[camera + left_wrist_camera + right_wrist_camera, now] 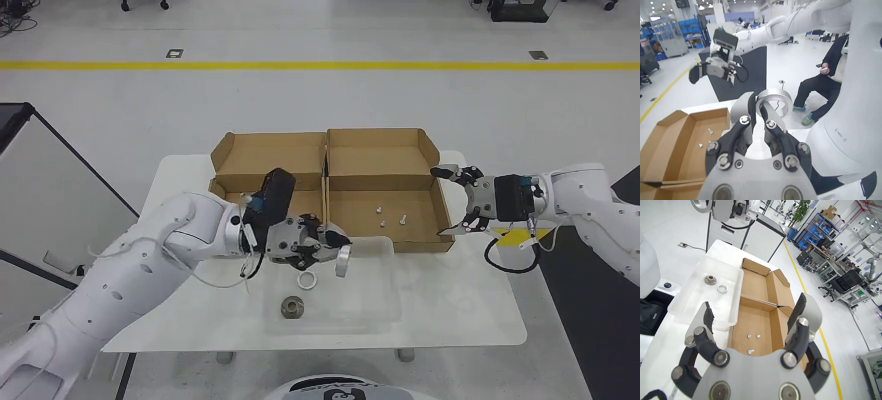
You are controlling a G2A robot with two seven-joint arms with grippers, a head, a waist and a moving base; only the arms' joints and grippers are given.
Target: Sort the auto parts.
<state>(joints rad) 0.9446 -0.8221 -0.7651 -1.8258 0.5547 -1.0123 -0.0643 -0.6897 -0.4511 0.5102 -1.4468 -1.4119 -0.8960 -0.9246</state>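
While left fingers (743, 108) pinch ring (775, 94) aloft, right fingers (810, 308) — spread.

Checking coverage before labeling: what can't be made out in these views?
Left wrist view: the wall of the ring gripped by the left tool is hidden between its fingers.
Top view: that tool and its arm cover the near floor of the left box.
Top view: fasteners in the right box are too small to identify.
Right wrist view: the body of the right tool cuts off the right box's near end.
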